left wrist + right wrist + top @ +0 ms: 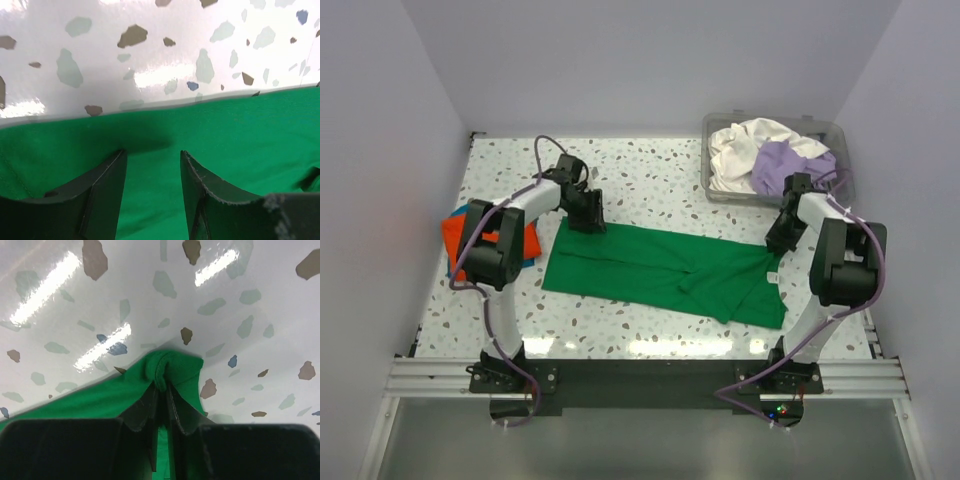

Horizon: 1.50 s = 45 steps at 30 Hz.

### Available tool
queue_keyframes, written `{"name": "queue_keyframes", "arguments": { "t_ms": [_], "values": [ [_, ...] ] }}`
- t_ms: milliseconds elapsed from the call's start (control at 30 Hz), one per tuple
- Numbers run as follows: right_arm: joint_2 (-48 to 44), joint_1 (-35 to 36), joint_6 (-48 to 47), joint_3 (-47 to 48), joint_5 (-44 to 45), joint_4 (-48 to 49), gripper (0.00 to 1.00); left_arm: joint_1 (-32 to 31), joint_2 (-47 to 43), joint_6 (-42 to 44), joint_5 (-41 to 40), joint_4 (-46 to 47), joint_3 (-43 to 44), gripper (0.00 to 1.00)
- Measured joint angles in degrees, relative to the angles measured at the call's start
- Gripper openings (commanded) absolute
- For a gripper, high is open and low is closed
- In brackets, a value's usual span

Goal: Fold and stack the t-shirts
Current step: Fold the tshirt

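The left arm [525,200] has its elbow raised at the left side, its forearm reaching forward and inward, and its wrist pitched down. The left gripper [152,156] points down, fingers [107,185] parted and nothing between them. Contact at the tips cannot be confirmed. The right arm [842,262] has its elbow raised above its base, its forearm reaching forward, and its wrist pitched down. The right gripper [161,389] has its fingers nearly together, pinching a bunched edge of the green shirt [100,400].

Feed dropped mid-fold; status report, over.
Left gripper open over the green t-shirt's far edge. Right gripper shut on its bunched corner. Clear bin beyond, apart from the cloth.
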Motion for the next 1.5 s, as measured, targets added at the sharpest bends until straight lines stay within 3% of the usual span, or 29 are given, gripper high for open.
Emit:
{"name": "queue_keyframes", "arguments": {
  "t_ms": [333, 400, 433, 533, 633, 1000, 1133, 1300, 1500],
  "values": [
    [1.9, 0.0, -1.0, 2.6, 4.8, -1.2, 0.17, 1.6, 1.3, -0.9, 2.2, 4.8, 0.3, 0.52],
    [1.9, -0.1, -1.2, 2.6, 5.8, -1.3, 0.22, 1.7, 1.7, -1.1, 2.6, 5.4, 0.8, 0.52],
    [2.0, -0.2, -1.4, 2.6, 6.2, -1.4, 0.33, 1.7, 1.9, -1.2, 2.7, 5.6, 1.0, 0.52],
    [2.0, -0.8, -2.1, 2.6, 7.6, -1.9, 0.46, 1.7, 2.4, -1.2, 3.0, 6.4, 1.6, 0.52],
    [2.0, -1.3, -2.8, 2.9, 8.3, -2.5, 0.55, 1.7, 2.4, -1.2, 3.3, 6.8, 1.6, 0.52],
    [-4.4, -1.5, -4.3, 3.9, 10.9, -6.9, 0.64, 1.7, 2.4, 0.1, 4.2, 7.0, 1.8, 0.52],
    [-10.2, -1.7, -4.5, 5.3, 11.1, -8.5, 0.66, 1.7, 2.4, 0.6, 3.9, 6.4, 2.3, 0.52],
    [-12.0, -1.9, -4.7, 6.4, 5.2, -7.6, 0.62, 1.7, 2.4, 1.1, 3.6, 5.6, 2.7, 0.52],
    [-9.0, -1.9, -5.1, 3.3, -5.7, -4.6, 0.4, 1.7, 2.4, 1.4, 3.4, 5.2, 2.8, 0.52]
  ]
}}
